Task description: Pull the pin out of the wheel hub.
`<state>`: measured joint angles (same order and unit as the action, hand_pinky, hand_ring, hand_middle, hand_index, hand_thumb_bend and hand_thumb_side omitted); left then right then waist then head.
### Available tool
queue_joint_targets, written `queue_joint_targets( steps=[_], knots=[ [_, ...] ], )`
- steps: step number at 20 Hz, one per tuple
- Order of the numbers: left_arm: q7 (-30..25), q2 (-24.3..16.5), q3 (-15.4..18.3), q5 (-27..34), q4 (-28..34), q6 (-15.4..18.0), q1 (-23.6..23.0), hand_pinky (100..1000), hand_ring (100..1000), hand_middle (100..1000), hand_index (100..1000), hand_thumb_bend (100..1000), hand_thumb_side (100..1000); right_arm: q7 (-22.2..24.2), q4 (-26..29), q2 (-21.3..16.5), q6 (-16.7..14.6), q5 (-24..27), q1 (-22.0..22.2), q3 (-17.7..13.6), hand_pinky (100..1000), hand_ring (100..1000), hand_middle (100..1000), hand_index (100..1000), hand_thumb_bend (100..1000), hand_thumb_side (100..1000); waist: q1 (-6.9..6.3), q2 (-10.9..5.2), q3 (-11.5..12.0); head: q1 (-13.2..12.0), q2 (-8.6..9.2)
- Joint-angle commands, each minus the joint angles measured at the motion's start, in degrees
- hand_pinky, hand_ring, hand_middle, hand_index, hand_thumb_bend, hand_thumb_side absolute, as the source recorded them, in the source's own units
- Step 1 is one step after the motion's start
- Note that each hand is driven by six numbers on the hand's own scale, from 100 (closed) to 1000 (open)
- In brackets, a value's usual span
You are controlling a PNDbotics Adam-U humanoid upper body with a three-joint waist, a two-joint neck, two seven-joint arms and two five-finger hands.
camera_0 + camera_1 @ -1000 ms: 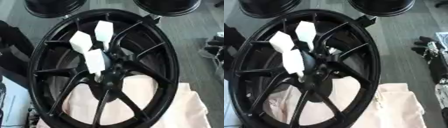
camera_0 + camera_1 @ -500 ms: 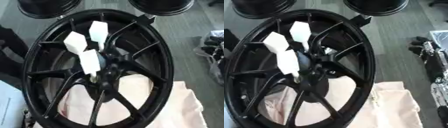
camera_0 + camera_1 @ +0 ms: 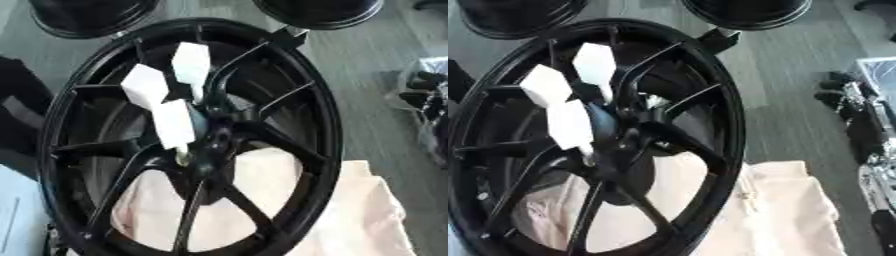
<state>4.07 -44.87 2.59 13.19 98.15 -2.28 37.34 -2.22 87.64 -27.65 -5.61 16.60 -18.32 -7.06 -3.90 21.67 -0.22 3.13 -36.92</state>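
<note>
- Left eye view is showing the black wheel hub (image 3: 289,125) lying over a pale cloth (image 3: 367,220)
- Three white-handled pins (image 3: 173,123) are sticking out beside its centre
- Right hand is showing open at the right edge; left hand is not showing in either view, so its state cannot be told

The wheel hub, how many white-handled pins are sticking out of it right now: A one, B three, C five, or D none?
B: three white-handled pins stand in the wheel hub, one at upper left, one above and one lowest, nearest the centre; only the right hand is in view.
</note>
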Motion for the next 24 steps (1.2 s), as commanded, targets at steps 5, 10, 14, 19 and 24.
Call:
queue_joint_targets(
  steps=[5,10,14,19,24],
  knots=[
    [-17.4,-13.5,-2.5,-6.0,-0.6,0.5,6.0,695,835,792,767,444,604,-0.1,2.0,-2.3,0.1,-0.8,0.1,-0.5,880,725,705,825,100,765,-0.46,-1.20,-0.3,0.6,-0.09],
    [-32.1,-16.0,-4.6,-11.4,-0.9,1.1,11.6,737,836,798,791,441,650,-0.1,2.2,-2.5,0.2,-1.2,0.5,-0.3,879,725,705,825,100,766,-0.75,-1.38,-0.3,0.7,-0.05],
    [-41.4,-15.6,-7.5,-14.5,-1.2,1.4,15.3,756,836,799,803,435,688,0.0,2.2,-2.6,0.3,-1.3,0.5,-0.1,879,725,705,825,100,765,-0.81,-1.54,-0.4,0.8,0.25],
    [-52.3,-13.1,-11.7,-17.6,-1.0,1.9,20.2,777,808,761,817,431,712,0.3,2.2,-2.5,0.4,-1.3,0.3,0.2,879,725,705,825,100,766,-0.64,-1.64,-0.6,1.2,0.55],
    [-55.9,-10.8,-14.3,-18.3,-0.4,2.8,23.3,783,801,769,825,428,712,0.6,2.2,-2.2,0.4,-1.1,-0.1,0.6,879,725,705,825,100,764,-0.35,-1.61,-1.0,0.6,0.23]
  ],
)
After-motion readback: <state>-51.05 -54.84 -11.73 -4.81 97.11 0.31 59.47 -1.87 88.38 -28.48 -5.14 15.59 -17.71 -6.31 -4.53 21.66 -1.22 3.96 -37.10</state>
